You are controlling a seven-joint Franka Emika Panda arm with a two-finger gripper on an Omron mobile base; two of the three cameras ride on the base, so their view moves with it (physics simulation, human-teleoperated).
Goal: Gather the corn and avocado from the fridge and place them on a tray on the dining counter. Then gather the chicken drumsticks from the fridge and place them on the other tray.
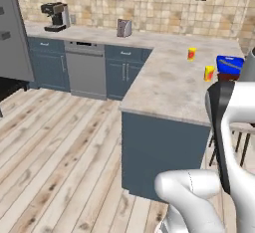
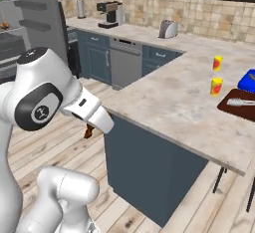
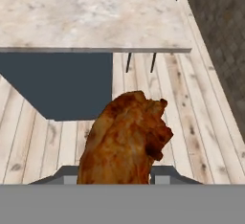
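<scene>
Wooden floor (image 3: 201, 137) beside marble counter (image 3: 91, 17): one chicken drumstick (image 3: 125, 139), roasted, glossy brown with darker charred patches, is clamped between the gripper (image 3: 115, 174) fingers, above the floor.

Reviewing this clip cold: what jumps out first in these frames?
The browned chicken drumstick looms in the hand view, held in the gripper above the wood floor, short of the dining counter. On that counter in the right base view sit two small yellow containers beside a dark red tray and a blue tray near the right edge.
</scene>
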